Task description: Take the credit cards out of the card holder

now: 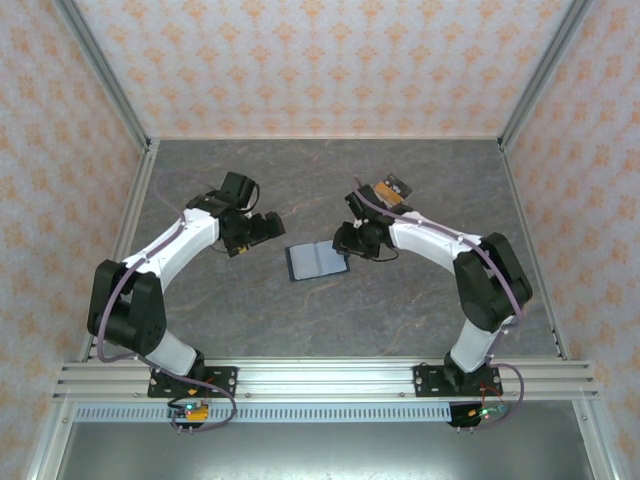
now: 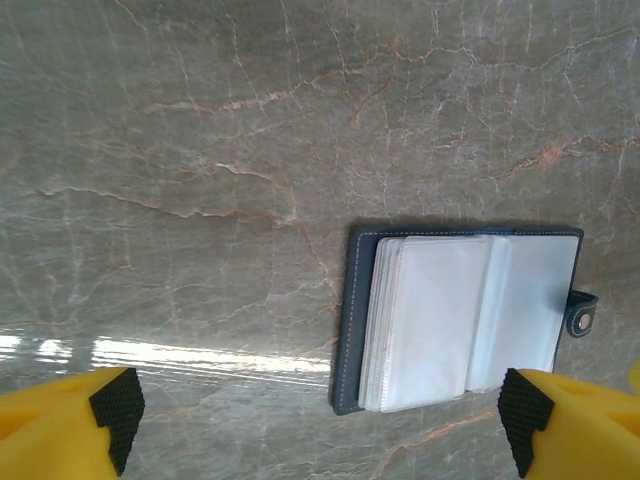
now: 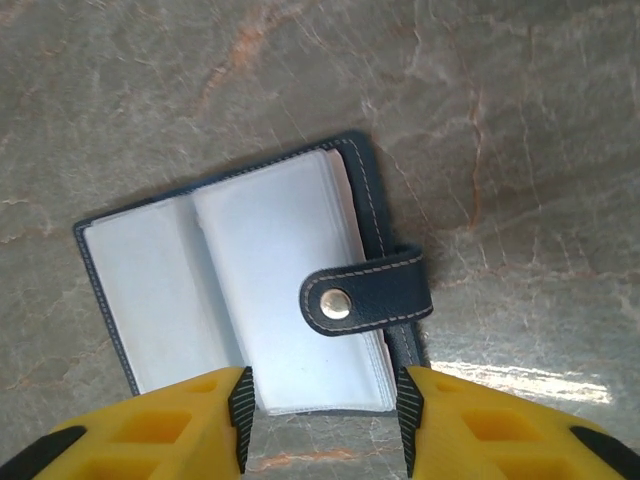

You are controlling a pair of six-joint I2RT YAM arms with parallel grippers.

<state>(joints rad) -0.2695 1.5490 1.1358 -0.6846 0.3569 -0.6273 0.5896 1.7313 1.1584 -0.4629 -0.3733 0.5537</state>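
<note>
Card holder (image 1: 318,261) lies open between wide left gripper (image 1: 268,226) and parted right gripper (image 1: 344,243), elbows bent.

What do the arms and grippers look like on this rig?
The left arm and right arm share a build: white link shells, black joints, a lilac cable along each. The left gripper and right gripper have yellow fingers with black textured pads.

Navy holder (image 1: 317,261), open flat on the table (image 1: 250,310), clear sleeves (image 3: 270,290) up, snap tab (image 3: 365,295) sticking up at the right edge. Cards (image 1: 394,189), orange and black, piled apart, farther back on the right.
</note>
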